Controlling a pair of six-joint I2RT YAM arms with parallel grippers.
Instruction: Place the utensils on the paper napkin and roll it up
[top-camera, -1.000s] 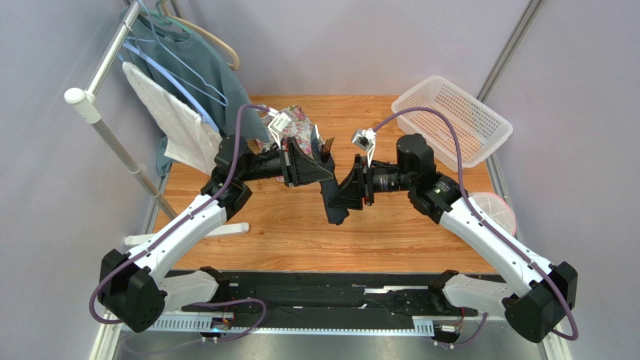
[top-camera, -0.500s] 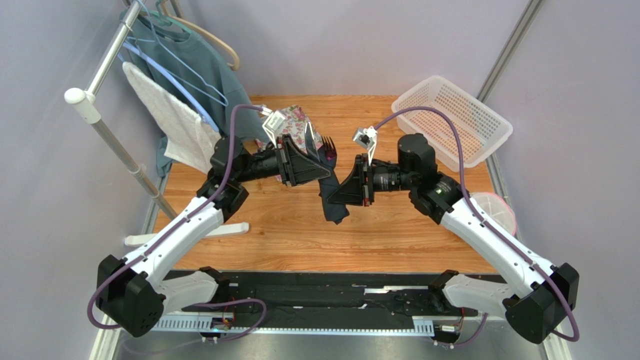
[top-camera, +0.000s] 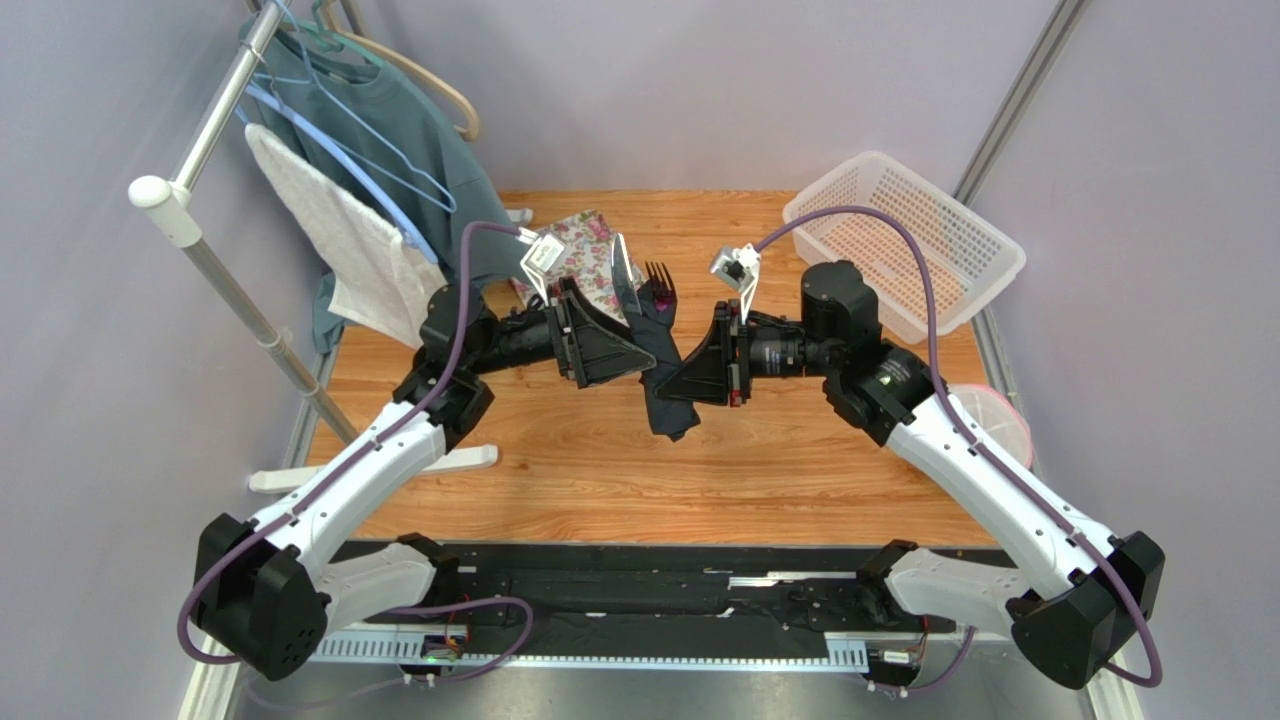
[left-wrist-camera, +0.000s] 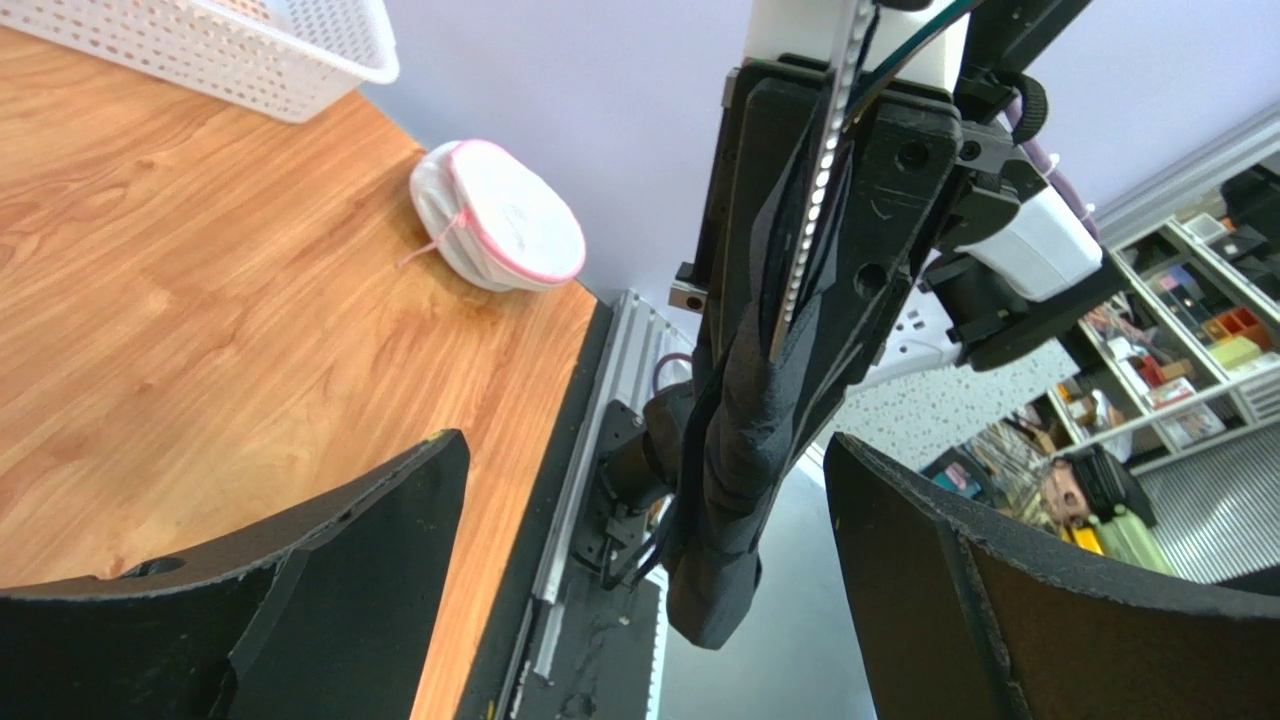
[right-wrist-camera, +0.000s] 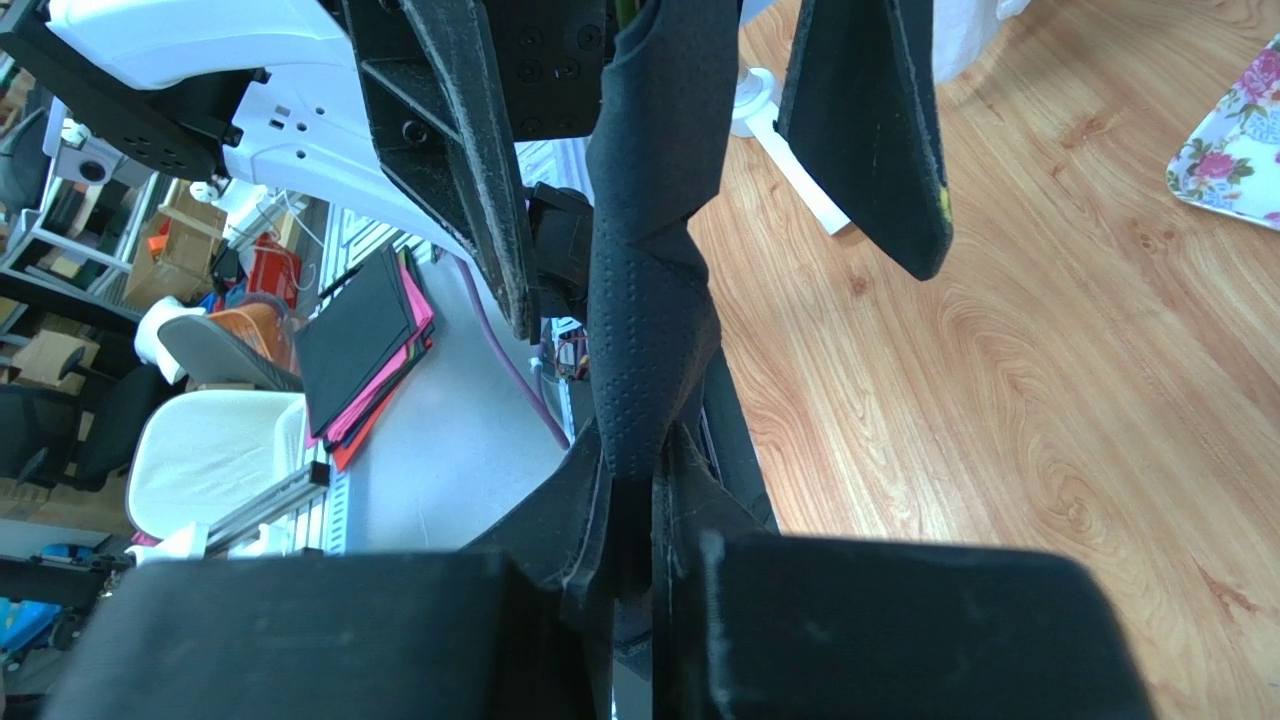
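Right gripper (right-wrist-camera: 639, 525) is clamping the napkin (right-wrist-camera: 646, 300), fork (top-camera: 657, 279) sticking out; left gripper (left-wrist-camera: 646, 480) is gaping, should be closing squarely mid-roll.

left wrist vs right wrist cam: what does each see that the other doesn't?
Left wrist only: the white basket and a pink-rimmed white item near the table's edge, seen past the open left claw.

Right wrist only: a corner of the floral tray and a white stand foot.

Both: the black napkin, twisted into a roll and pinched in the right claw, plus the wooden table.
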